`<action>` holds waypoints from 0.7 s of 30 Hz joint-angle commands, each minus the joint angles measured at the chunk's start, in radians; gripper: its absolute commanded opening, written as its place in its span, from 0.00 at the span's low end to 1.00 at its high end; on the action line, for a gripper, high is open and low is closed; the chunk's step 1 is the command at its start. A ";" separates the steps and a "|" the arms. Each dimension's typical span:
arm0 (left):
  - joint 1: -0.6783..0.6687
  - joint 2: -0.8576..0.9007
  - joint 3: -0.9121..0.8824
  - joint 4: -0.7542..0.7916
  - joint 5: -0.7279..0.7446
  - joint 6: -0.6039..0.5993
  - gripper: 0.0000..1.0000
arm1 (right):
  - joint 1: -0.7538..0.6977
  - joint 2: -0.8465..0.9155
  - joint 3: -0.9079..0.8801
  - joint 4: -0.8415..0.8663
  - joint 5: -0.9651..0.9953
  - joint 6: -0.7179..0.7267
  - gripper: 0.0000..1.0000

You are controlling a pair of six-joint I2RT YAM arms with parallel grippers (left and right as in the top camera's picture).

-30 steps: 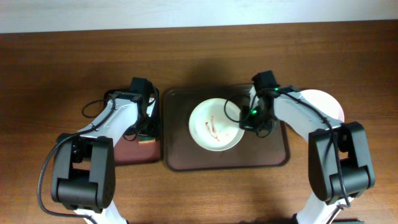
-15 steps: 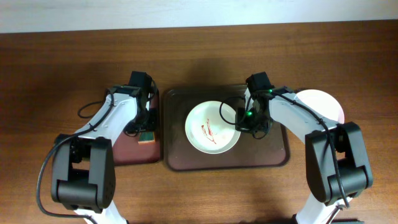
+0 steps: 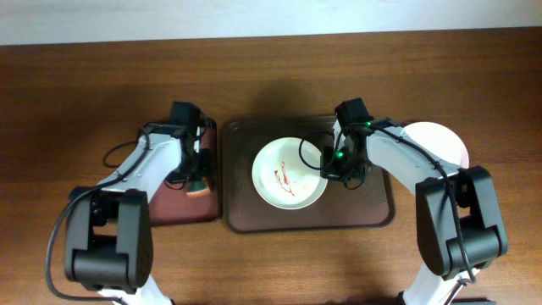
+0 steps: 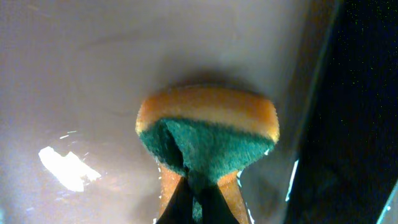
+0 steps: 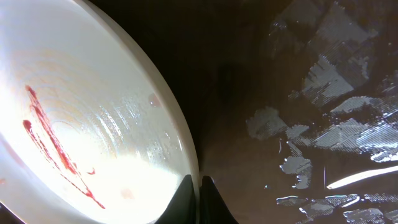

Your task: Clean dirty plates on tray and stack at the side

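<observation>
Nearest on the left, the left gripper is pinching a yellow sponge by its green scrubbing face, squeezing it narrow above the smaller reddish-brown tray; whether the sponge is touching it cannot be told. Just to the right, a white plate streaked with red is lying in the middle of the large dark tray, and the right gripper is nipping its right rim between closed fingers. Farther off to the right, a second plate is sitting on the wooden table beside the tray, partly hidden by the right arm.
</observation>
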 commanded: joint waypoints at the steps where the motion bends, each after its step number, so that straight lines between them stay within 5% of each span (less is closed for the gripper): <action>1: 0.069 -0.135 0.019 -0.001 0.034 0.079 0.00 | 0.003 -0.035 -0.011 -0.003 0.010 0.001 0.04; 10: 0.106 -0.458 0.019 0.055 0.042 0.070 0.00 | 0.003 -0.035 -0.011 -0.004 0.010 0.000 0.04; 21: 0.106 -0.622 0.019 0.111 0.053 0.037 0.00 | 0.003 -0.035 -0.011 -0.003 0.010 0.000 0.04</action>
